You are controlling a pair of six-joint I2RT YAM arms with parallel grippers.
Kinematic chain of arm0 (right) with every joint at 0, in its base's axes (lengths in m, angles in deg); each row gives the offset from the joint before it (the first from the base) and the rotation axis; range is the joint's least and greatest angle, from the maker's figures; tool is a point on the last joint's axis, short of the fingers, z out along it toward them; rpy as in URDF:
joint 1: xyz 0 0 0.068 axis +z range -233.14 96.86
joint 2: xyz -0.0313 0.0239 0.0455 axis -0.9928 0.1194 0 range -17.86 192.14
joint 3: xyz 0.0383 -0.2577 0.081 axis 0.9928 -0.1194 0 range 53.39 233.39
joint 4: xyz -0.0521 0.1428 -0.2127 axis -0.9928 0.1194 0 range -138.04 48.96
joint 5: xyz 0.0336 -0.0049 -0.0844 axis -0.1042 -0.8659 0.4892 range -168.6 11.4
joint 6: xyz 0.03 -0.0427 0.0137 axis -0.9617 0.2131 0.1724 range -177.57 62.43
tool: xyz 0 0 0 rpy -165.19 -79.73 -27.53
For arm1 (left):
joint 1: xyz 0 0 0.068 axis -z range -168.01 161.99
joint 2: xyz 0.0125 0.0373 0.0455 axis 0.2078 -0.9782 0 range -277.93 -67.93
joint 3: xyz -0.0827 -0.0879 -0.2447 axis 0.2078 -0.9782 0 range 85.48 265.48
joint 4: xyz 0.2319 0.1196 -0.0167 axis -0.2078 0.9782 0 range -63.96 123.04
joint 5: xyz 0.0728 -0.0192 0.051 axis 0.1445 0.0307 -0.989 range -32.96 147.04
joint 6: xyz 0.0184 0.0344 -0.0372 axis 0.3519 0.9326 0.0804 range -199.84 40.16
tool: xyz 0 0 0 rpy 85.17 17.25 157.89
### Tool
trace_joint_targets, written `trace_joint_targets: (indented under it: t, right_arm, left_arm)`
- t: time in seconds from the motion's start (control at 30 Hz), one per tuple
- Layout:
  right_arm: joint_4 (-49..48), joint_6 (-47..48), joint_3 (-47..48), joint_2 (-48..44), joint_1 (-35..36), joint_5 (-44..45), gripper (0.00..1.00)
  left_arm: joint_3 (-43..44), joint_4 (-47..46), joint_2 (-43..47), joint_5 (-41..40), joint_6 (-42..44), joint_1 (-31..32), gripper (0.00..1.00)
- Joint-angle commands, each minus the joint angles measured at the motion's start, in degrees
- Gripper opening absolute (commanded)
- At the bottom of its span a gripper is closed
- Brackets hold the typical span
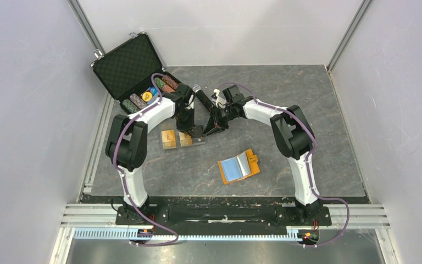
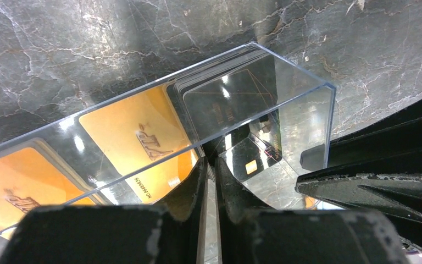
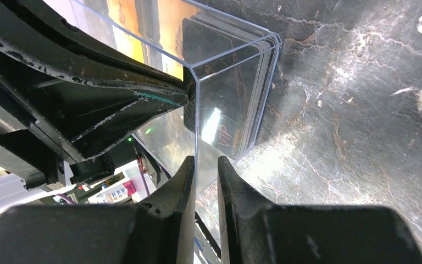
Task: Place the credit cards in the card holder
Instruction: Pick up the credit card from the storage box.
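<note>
**The right gripper pinches the clear card box**

We count two gold-tan credit cards (image 2: 137,137) showing face up side by side and one stack of black cards (image 3: 231,110). All sit in one clear plastic box (image 2: 307,126) on the grey table (image 1: 307,99). The left gripper (image 2: 211,181) is shut against the outside of one wall, the right gripper (image 3: 204,181) clamped on another. One orange card holder (image 1: 239,166) lies open, well apart from the box and nearer the arm bases. One black chip case (image 1: 132,66) stands open at far left.
</note>
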Motion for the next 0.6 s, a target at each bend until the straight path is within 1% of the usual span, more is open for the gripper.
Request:
trace_joint_targets:
  t: [0.0, 0.17, 0.3, 0.57]
  right_arm:
    - [-0.9, 0.8, 0.4, -0.7, 1.3, 0.7, 0.14]
    - [-0.9, 0.4, 0.4, -1.5, 1.8, 0.9, 0.18]
    - [-0.7, 0.4, 0.7, -1.5, 2.1, 0.9, 0.19]
    - [-0.7, 0.5, 0.7, -1.7, 2.2, 0.8, 0.19]
  left_arm:
    - [2.8, -0.4, -0.4, 0.8, 2.1, 1.3, 0.16]
    - [3.3, -0.4, -0.6, 1.1, 2.0, 1.6, 0.19]
    - [4.3, 0.4, -0.9, 0.4, 2.7, 2.0, 0.22]
    - [5.9, 0.7, -0.6, 1.3, 2.5, 2.4, 0.23]
